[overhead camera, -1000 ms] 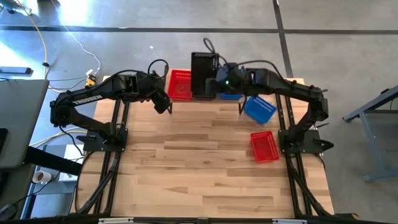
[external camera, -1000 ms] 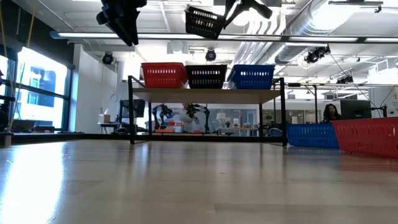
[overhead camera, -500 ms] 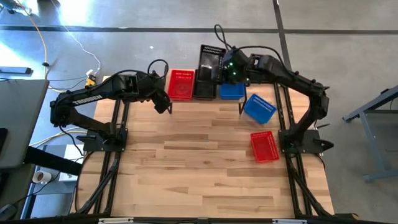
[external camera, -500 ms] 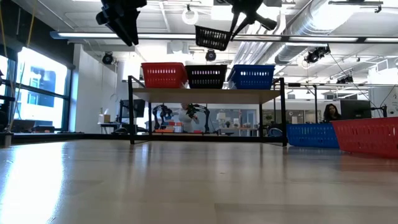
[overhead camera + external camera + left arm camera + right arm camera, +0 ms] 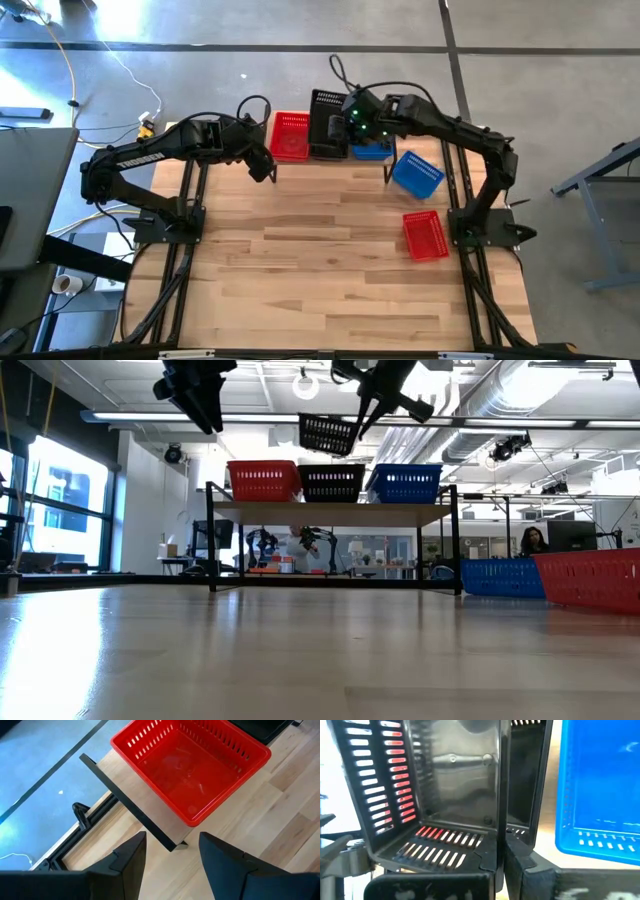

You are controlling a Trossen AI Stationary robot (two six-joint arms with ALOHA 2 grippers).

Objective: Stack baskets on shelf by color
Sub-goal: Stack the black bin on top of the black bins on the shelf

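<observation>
**Shelf stacks begun; a black basket held above the middle stack, two baskets left on the desk**

High view: Three stacks are seen on the shelf (image 5: 330, 158) at the far edge of the desk (image 5: 320, 270): a red stack (image 5: 290, 135), a black stack (image 5: 326, 150) and a blue stack (image 5: 371, 152). How many baskets are nested in each cannot be told. A black basket (image 5: 329, 106) is held above the black stack by the right gripper (image 5: 352, 118), whose fingers are clamped on it. A loose blue basket (image 5: 416, 173) and a loose red basket (image 5: 425, 235) are left on the desk near the right arm's base. The left gripper (image 5: 264, 168) is parked just in front of the shelf's left end.

Low view: The held black basket (image 5: 327, 434) is seen tilted in the air, clear of the black stack (image 5: 332, 482); it is judged not yet nested.

Left wrist view: The left gripper's fingers (image 5: 129, 862) are seen spread apart and empty, over the shelf corner beside the red stack (image 5: 190, 770).

Right wrist view: The held basket's wall (image 5: 450, 795) is seen pinched between the right fingers, with the blue stack (image 5: 600, 790) alongside.

Remaining, by judgement: the held basket is to be set down, then the two loose ones stacked.
</observation>
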